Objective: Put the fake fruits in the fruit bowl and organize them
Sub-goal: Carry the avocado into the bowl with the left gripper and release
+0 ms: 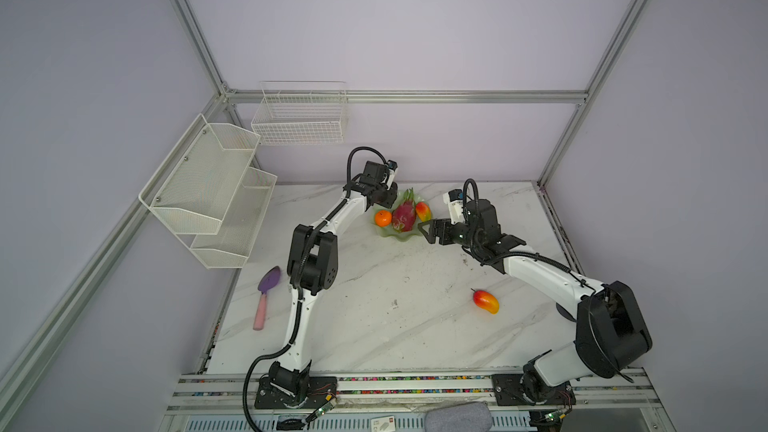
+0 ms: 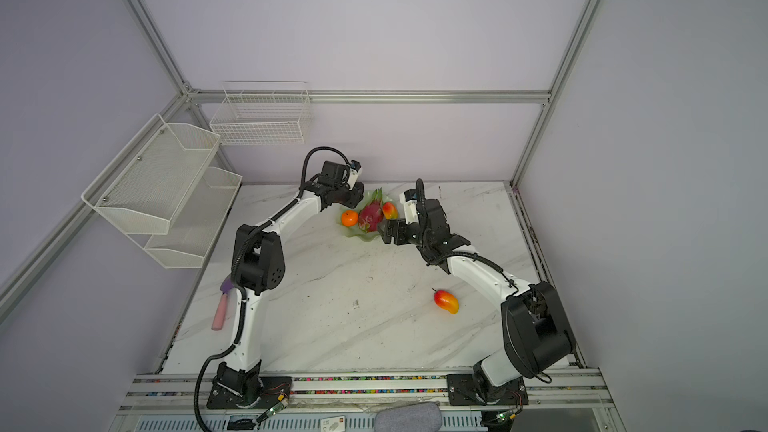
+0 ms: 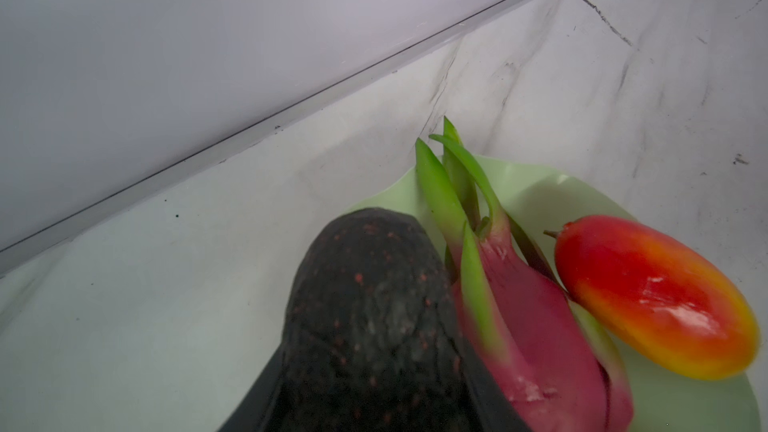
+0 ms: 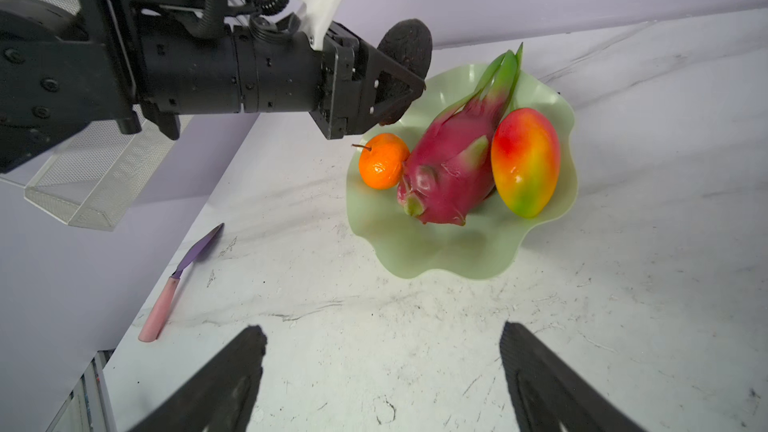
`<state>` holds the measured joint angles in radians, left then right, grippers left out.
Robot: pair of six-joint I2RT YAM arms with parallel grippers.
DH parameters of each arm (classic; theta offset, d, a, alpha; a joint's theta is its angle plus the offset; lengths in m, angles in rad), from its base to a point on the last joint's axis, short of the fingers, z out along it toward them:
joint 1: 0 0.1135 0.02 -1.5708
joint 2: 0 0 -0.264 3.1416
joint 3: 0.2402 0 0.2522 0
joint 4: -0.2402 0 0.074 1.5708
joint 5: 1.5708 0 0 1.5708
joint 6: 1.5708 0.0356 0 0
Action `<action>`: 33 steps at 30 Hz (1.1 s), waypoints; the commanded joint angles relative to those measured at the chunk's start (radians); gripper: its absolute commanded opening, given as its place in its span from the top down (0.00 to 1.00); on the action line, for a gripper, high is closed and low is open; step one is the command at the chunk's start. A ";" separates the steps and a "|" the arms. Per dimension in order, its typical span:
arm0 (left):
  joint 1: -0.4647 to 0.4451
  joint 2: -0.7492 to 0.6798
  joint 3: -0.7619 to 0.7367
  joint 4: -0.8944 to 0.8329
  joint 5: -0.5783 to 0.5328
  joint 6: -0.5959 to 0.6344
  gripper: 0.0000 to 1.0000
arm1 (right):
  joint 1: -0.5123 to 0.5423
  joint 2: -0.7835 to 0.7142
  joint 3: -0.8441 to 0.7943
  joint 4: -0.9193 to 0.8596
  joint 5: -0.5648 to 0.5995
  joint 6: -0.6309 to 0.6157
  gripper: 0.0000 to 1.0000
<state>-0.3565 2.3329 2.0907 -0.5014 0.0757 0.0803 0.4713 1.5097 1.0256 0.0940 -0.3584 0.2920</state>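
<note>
Count: three of six fruits sit in the fruit bowl (image 4: 449, 259), at the 12 o'clock end of the table (image 1: 374, 326) in both top views. The dragon fruit (image 4: 453, 164) lies mid-bowl, the orange (image 4: 382, 161) at its 9 o'clock and one mango (image 4: 525, 162) at its 3 o'clock.

Your left gripper (image 4: 405, 76) is clamped on the avocado (image 4: 409, 45), over the rim near 11 o'clock, not yet set down. Your right gripper (image 4: 380, 332) stands spread and empty, just off the rim at 4 o'clock.

Out at the table's 4 o'clock, well apart from the bowl, lies the second mango (image 1: 485, 301).

Left for you, I reckon: release the avocado, fetch that mango and the dark fruit half hidden by your right arm, tidy.
</note>
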 commanded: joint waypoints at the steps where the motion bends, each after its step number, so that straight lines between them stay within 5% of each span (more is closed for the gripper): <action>1: 0.002 -0.027 0.103 0.063 0.035 0.073 0.57 | -0.002 0.000 -0.010 0.036 0.013 -0.022 0.08; 20: 0.003 0.060 0.086 0.150 0.038 0.106 0.49 | -0.011 -0.063 -0.057 0.003 0.060 0.001 0.08; 33: 0.003 0.027 0.054 0.152 0.036 0.118 0.22 | -0.013 -0.069 -0.042 -0.020 0.079 0.008 0.08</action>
<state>-0.3557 2.4218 2.0903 -0.3809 0.0998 0.1780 0.4644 1.4693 0.9771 0.0910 -0.3008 0.2882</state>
